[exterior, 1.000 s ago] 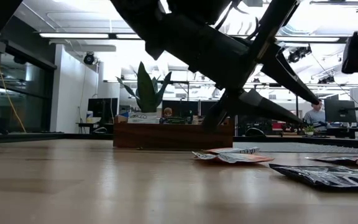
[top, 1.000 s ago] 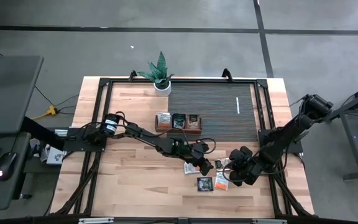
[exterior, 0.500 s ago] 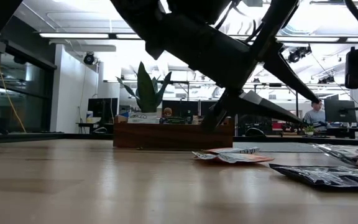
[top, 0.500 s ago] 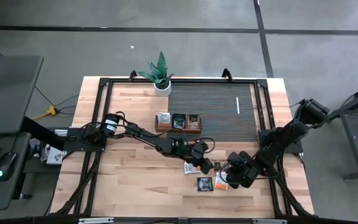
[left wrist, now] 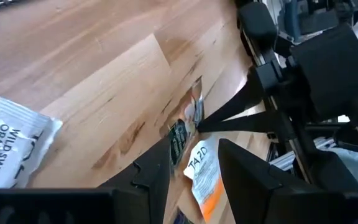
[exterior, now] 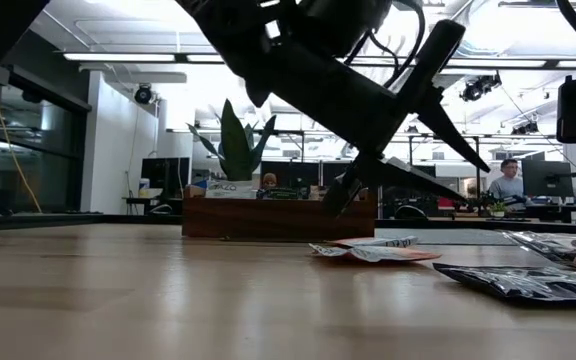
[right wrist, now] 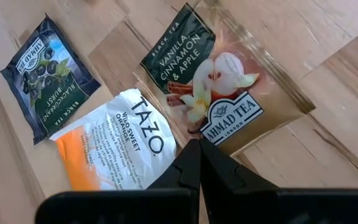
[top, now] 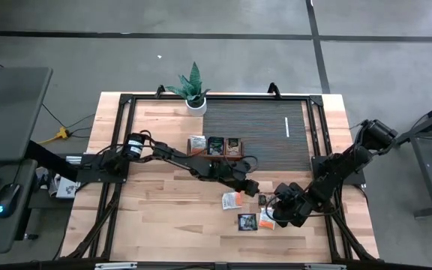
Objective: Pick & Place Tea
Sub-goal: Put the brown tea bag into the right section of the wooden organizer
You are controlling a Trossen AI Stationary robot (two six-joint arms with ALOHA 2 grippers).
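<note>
Seen from the high view, a tray (top: 214,147) sits near the centre of the surface (top: 152,217), with a potted plant (top: 193,88) at its 11 o'clock. Tea sachets (top: 233,200) lie at the tray's 5 o'clock. The left end effector (top: 250,186) hangs between tray and sachets; the right end effector (top: 276,211) is at their 3 o'clock.

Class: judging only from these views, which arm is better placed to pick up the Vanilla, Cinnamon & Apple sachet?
Probably the right gripper: its wrist view shows the Vanilla, Cinnamon & Apple sachet just ahead of its shut fingers. The left gripper hangs farther off.
</note>
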